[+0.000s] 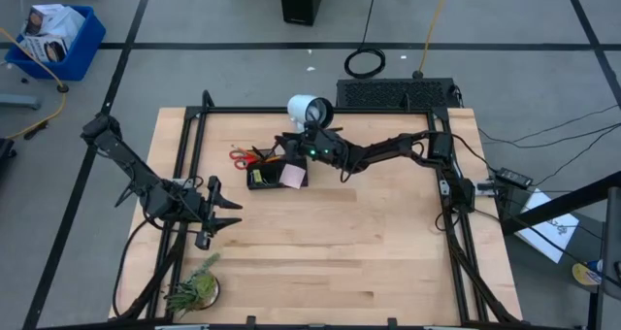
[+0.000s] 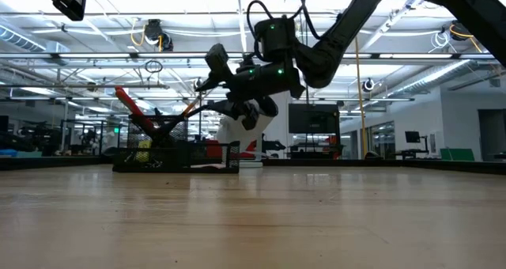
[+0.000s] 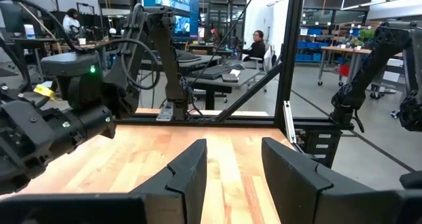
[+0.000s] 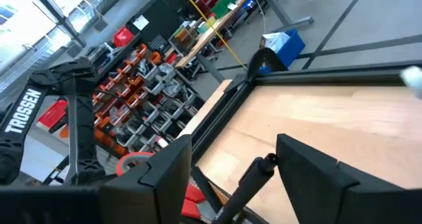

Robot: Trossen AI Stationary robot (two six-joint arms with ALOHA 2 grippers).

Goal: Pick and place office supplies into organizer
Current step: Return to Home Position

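Hovering above organizer [image 1: 264, 180] rim, right gripper [image 1: 290, 144], fingers [image 4: 316, 178] apart.

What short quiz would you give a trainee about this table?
1. True or false: the left hand holds a pen.
2. Which hand is raised close to the organizer? A the left hand, B the right hand.
3. Fill in: the sticky-note pad is ___.
Key: 1 false, it is open and empty. 2 B. 3 pink.
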